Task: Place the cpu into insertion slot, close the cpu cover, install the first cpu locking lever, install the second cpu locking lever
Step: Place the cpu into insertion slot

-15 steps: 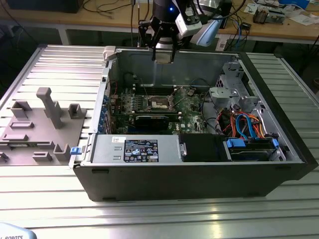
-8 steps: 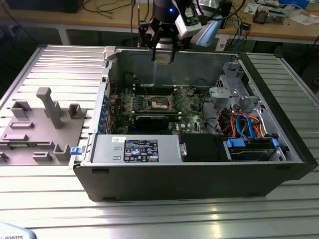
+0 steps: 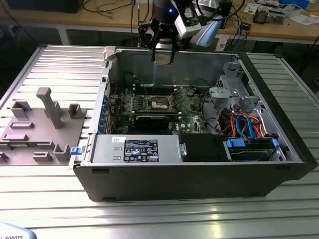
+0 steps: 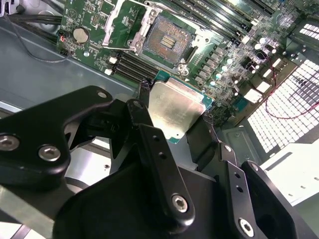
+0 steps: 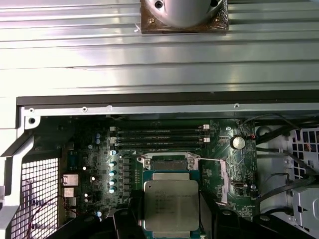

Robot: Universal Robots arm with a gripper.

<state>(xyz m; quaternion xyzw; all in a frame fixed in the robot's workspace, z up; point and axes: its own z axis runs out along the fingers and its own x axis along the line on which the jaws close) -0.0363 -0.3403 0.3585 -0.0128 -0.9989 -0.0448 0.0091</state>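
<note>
Inspection at the recorded moment. An open computer case (image 3: 194, 174) lay on its side on a ribbed metal table (image 3: 149, 219), with the green motherboard (image 3: 192, 112) facing up inside it. In the exterior view the gripper (image 3: 163, 56) hung above the case, near its far wall and well clear of the board.

Gripper state: in both wrist views the gripper (image 4: 174, 122) (image 5: 171, 221) was pinching the cpu (image 4: 172, 109) (image 5: 171, 201) by two opposite edges. One black finger (image 4: 144, 117) was on one edge and the other finger (image 5: 209, 214) on the opposite edge. The cpu's dull silver top faced the first wrist camera and its green border showed around the metal.

Location of the cpu: it was held in the air over the motherboard, apart from the insertion slot (image 3: 160, 103) (image 4: 167, 42) (image 5: 169, 162) and not seated in it. The insertion slot lay uncovered, with its dark centre and gold contacts exposed in the second wrist view.

The cpu cover (image 4: 115, 25) (image 5: 224, 181) was swung open and stood just beside the insertion slot, off the socket.

Other items noted: long memory slots (image 5: 159, 137) ran parallel near the insertion slot, and a coin battery (image 4: 79, 35) (image 5: 238, 142) sat on the board beyond the cpu cover. A power supply (image 3: 139, 149) occupied the near side of the case. A grey fixture (image 3: 45, 124) stood on the table at the exterior view's left, well apart from the gripper.
</note>
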